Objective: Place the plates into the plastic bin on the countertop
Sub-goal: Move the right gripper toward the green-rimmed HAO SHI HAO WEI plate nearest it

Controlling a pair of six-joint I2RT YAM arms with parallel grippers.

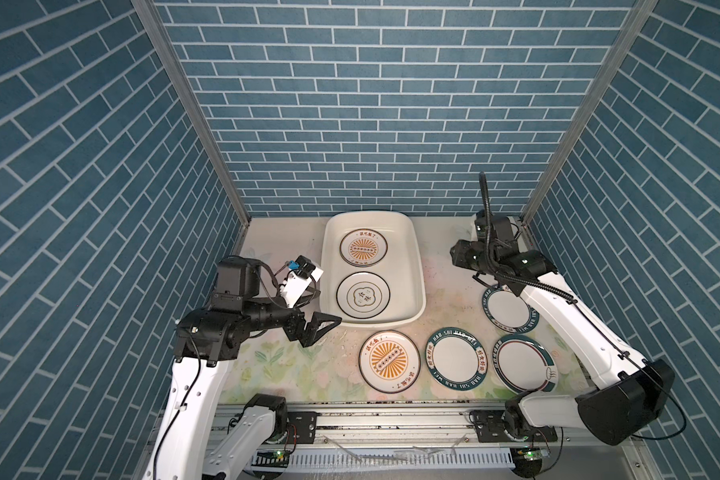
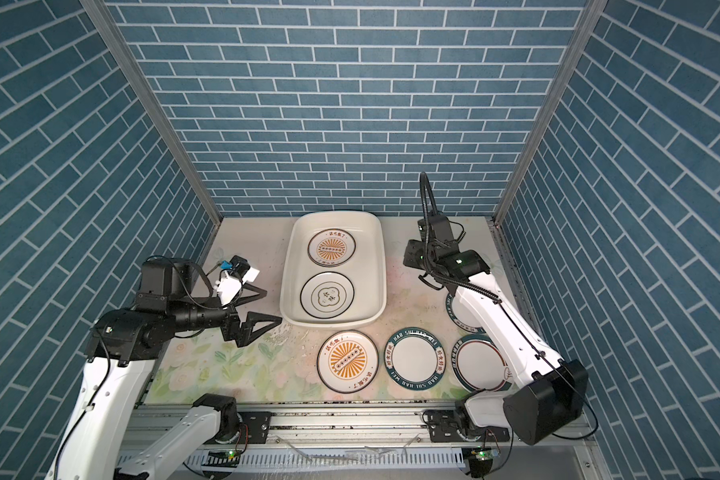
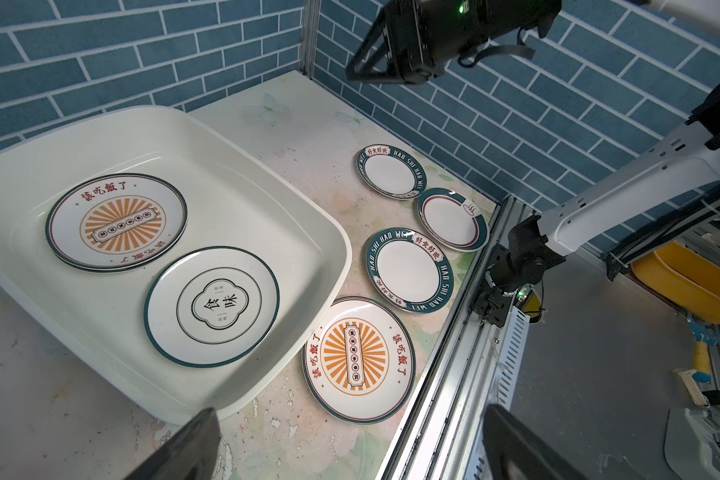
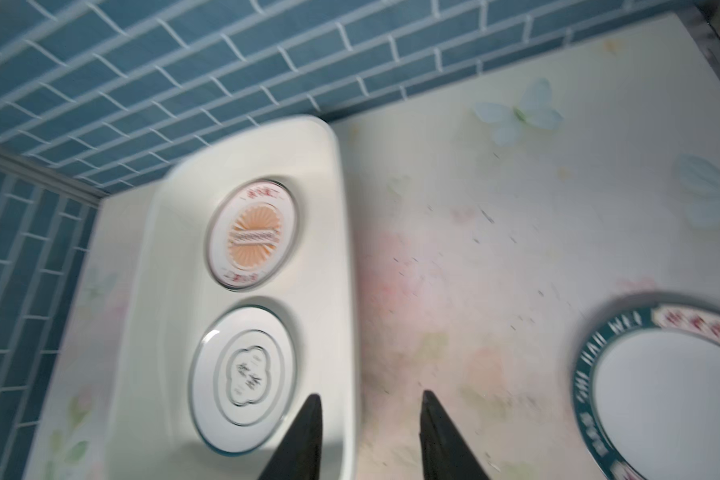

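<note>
The cream plastic bin [image 1: 410, 266] stands on the floral desk [image 1: 292, 365] against the back tile wall. It holds a sunburst plate [image 1: 364, 248] at its far end and a cloud-emblem plate [image 1: 363, 297] at its near end, lying flat and apart from each other. In the left wrist view another rim shows under the sunburst plate. 4 more plates lie flat on the desk outside the bin: a second sunburst plate [image 1: 389, 361] just in front of the bin's near rim, a teal lettered plate [image 1: 455, 360] beside it, a steam-emblem plate [image 1: 524, 363] further right, and a second lettered plate [image 1: 506, 309] behind that one, partly under the right arm. The left claw [image 2: 273, 307] hangs wide open and empty at the bin's near left corner. The right claw [image 4: 371, 395], blurred in its wrist view, is partly open with nothing between its jaws, above the bin's right rim and the desk beside it.
</note>
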